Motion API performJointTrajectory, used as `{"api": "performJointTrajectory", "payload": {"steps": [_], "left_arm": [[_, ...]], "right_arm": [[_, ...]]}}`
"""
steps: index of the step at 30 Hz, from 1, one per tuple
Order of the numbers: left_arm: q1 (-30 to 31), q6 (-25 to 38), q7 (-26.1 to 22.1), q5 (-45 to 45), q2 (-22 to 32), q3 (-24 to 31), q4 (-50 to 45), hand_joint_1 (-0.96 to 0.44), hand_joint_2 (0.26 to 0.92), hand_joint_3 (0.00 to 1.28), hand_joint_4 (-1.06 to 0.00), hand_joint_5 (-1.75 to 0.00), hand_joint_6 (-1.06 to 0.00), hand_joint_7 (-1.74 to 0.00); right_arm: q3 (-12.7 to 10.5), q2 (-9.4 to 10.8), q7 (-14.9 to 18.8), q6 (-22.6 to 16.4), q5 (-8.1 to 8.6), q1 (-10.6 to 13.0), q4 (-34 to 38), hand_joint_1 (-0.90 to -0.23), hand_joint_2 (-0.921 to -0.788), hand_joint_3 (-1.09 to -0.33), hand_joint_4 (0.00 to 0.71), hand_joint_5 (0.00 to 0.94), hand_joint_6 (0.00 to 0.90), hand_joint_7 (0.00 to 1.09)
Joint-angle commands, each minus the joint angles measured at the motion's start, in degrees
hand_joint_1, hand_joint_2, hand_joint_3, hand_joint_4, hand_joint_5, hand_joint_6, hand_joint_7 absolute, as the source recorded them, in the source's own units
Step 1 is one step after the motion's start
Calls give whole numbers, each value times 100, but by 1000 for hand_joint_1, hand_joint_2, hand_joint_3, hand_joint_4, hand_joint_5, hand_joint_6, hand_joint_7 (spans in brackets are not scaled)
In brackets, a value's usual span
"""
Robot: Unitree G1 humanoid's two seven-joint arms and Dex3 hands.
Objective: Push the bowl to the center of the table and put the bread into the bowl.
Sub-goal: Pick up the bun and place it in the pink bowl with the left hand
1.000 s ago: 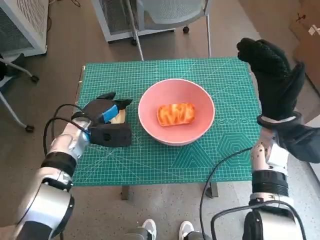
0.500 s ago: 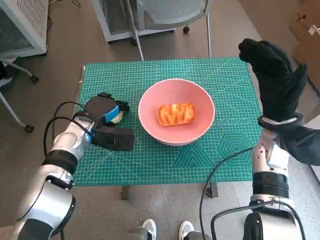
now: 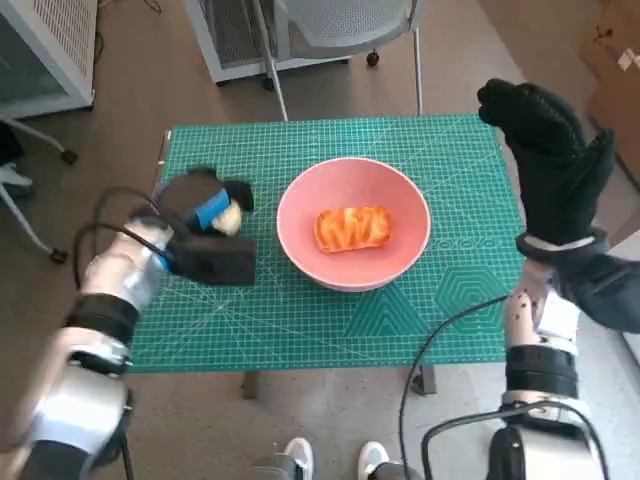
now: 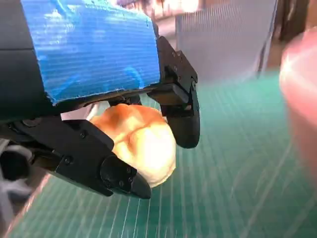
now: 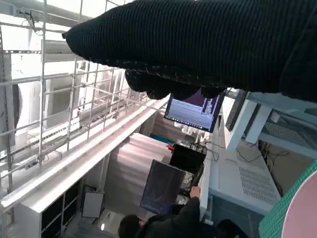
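While one bread [image 3: 351,229] sits in the one bowl [image 3: 400,262], left hand [image 3: 204,212] grips a second bread [image 4: 141,141], right hand [image 3: 545,150] spread, empty.

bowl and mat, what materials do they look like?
Bowl: pink, smooth, even matte wall with soft shading, likely plastic or glazed ceramic; can't tell which. Mat: green with a printed white grid, flat and non-glossy, looks like a rubbery PVC cutting mat.

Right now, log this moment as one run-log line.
left hand: grips bread roll above mat | right hand: raised, holds nothing | pink bowl: mid-table, already holds striped bread
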Motion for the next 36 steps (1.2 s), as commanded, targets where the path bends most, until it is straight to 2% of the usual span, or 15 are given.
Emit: {"api": "performJointTrajectory", "payload": {"steps": [1, 8, 16, 22, 27, 36], "left_arm": [[217, 71, -144, -160, 256, 300, -1036, 2, 921, 107, -631, -1202, -597, -1217], [559, 346, -437, -334, 351, 774, -2715, 2, 920, 80, -653, -1184, -636, -1169], [584, 345, -697, -491, 151, 1021, -3671, 3, 920, 53, -666, -1175, -683, -1112], [444, 90, -677, -545, -106, 988, -3652, 3, 920, 46, -675, -1153, -692, -1113], [278, -144, -615, -505, -455, 834, -3382, 3, 920, 77, -641, -1164, -655, -1178], [-84, -436, -755, -319, -1073, 333, -2481, 2, 921, 132, -575, -1232, -594, -1247]], "right_arm": [[20, 27, -1, 95, 15, 95, 53, -622, -921, -630, 251, 1, 364, 4], [17, 47, 14, 115, 41, 94, 47, -623, -921, -625, 253, 1, 372, 7], [-1, 49, 56, 142, 93, 96, 59, -623, -921, -620, 255, 2, 382, 12], [15, 58, 41, 136, 101, 119, 20, -623, -921, -618, 257, 2, 386, 13], [21, 63, 34, 134, 111, 132, 10, -617, -921, -618, 258, 2, 387, 13], [34, 88, -27, 171, 100, 239, -149, -628, -921, -598, 261, 3, 391, 14]]}}
